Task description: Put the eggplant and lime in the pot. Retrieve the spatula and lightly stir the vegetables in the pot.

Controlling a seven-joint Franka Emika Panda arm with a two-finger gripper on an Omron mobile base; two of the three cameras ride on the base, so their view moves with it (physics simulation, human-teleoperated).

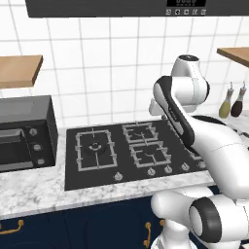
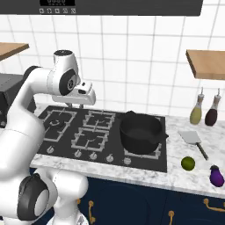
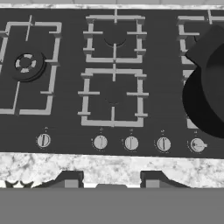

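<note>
The black pot (image 2: 140, 132) stands on the right burners of the stove, and its left side shows at the right edge of the hand view as the pot (image 3: 209, 87). On the marble counter right of the stove lie the grey-bladed spatula (image 2: 193, 139), the yellow-green lime (image 2: 188, 163) and the purple eggplant (image 2: 216, 176). My gripper (image 2: 78, 105) hovers above the stove's middle burners, well left of the pot. Seen from the hand, the gripper (image 3: 111, 181) is open with nothing between its fingers, pointing down at the knobs and front counter edge.
The stove (image 2: 66, 132) has several burners and a row of knobs (image 3: 131, 143) along its front. Two bottles (image 2: 196, 112) stand at the back right under a wooden shelf (image 2: 206, 63). A microwave (image 1: 24, 138) sits left of the stove.
</note>
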